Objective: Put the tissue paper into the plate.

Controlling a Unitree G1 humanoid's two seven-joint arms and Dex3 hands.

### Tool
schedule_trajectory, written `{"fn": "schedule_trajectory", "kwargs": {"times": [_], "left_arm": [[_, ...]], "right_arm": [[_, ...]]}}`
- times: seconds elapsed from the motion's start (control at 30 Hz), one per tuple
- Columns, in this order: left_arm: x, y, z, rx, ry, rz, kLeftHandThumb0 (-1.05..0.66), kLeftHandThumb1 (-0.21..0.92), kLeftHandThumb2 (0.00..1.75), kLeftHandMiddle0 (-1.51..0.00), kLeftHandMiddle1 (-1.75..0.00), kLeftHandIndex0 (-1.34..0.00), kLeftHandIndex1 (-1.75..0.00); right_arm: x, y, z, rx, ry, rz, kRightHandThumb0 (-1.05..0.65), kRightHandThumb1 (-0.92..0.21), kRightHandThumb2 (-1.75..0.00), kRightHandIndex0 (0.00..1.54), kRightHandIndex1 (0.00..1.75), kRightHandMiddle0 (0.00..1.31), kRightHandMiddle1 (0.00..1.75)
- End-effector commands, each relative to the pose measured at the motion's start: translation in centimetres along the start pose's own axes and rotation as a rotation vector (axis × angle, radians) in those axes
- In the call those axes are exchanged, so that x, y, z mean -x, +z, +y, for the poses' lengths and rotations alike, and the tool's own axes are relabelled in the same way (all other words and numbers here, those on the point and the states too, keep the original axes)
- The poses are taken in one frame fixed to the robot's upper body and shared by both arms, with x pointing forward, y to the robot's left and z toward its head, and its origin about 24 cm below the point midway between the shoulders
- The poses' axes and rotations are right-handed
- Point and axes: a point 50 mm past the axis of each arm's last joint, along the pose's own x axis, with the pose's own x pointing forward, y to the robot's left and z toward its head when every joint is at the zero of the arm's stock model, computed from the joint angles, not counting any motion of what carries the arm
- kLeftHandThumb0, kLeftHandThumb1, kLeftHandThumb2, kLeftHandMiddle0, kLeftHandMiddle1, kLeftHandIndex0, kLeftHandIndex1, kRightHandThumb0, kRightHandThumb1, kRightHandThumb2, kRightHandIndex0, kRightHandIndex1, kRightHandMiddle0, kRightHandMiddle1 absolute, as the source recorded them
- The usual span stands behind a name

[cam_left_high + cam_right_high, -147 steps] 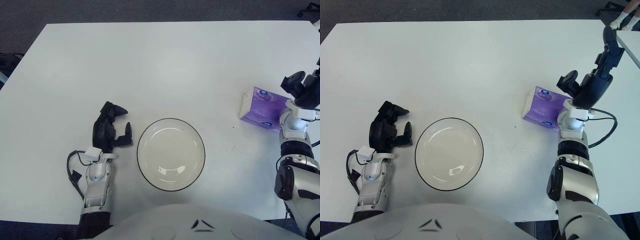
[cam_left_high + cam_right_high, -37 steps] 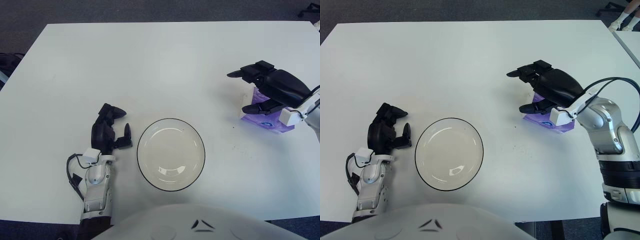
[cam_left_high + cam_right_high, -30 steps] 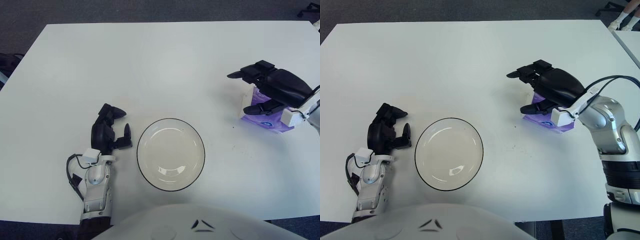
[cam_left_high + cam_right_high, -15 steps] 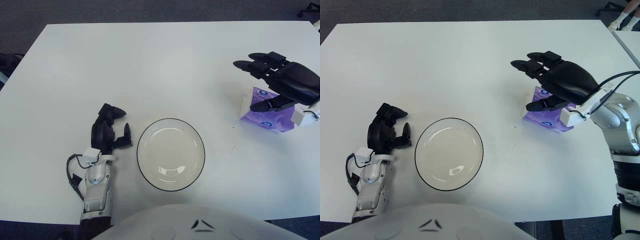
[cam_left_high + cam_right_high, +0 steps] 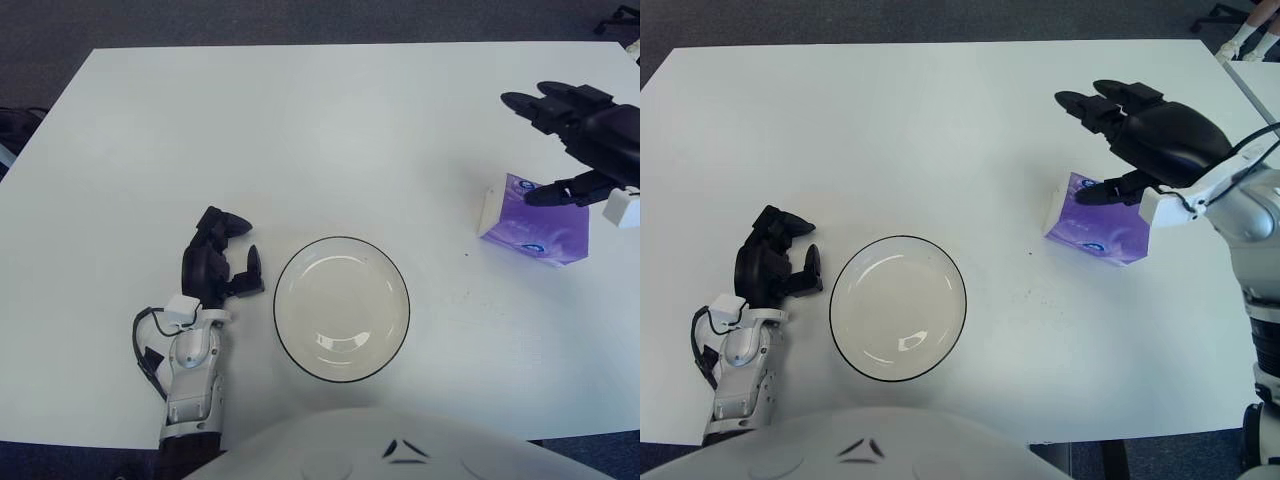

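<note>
Our right hand (image 5: 1140, 135) hovers spread wide above the purple tissue pack (image 5: 1097, 220), holding nothing. We should lower squarely over it, clasp its sides, then carry it left to the plate (image 5: 898, 307).

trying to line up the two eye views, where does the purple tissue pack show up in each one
Left eye view: the purple tissue pack lies near the right edge, on the white table, just below the black right hand.
Right eye view: the pack sits further in from the right edge, right of centre, under the same hand.
Shared landmark: the round white plate with a dark rim, left of and nearer than the pack in both views.
</note>
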Motion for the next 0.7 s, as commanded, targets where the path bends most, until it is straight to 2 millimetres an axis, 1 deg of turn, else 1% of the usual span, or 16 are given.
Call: {"fn": "schedule_trajectory", "kwargs": {"times": [0.0, 0.27, 0.5, 0.67], "left_arm": [[0.8, -2.0, 0.7, -0.017, 0.011, 0.118, -0.01, 0.10, 1.55, -0.77, -1.75, -0.60, -1.66], [0.7, -1.7, 1.0, -0.037, 0.006, 0.109, -0.01, 0.06, 1.59, -0.80, -1.75, -0.62, -1.66], [0.8, -1.6, 1.3, -0.062, 0.017, 0.106, -0.01, 0.06, 1.60, -0.79, -1.75, -0.61, -1.68], [0.8, -1.6, 1.4, -0.060, 0.020, 0.107, -0.01, 0.06, 1.60, -0.78, -1.75, -0.61, -1.70]], "right_arm": [[-0.3, 0.3, -0.4, 0.028, -0.014, 0.009, -1.05, -0.77, -0.37, 0.00, 0.00, 0.00, 0.00], [-0.7, 0.5, -0.3, 0.023, -0.010, 0.010, -1.05, -0.76, -0.37, 0.00, 0.00, 0.00, 0.00], [-1.2, 0.9, -0.3, 0.007, -0.027, -0.023, -1.05, -0.80, -0.38, 0.00, 0.00, 0.00, 0.00], [-1.5, 0.9, -0.2, 0.007, -0.039, -0.040, -1.05, -0.79, -0.38, 0.00, 0.00, 0.00, 0.00]]}}
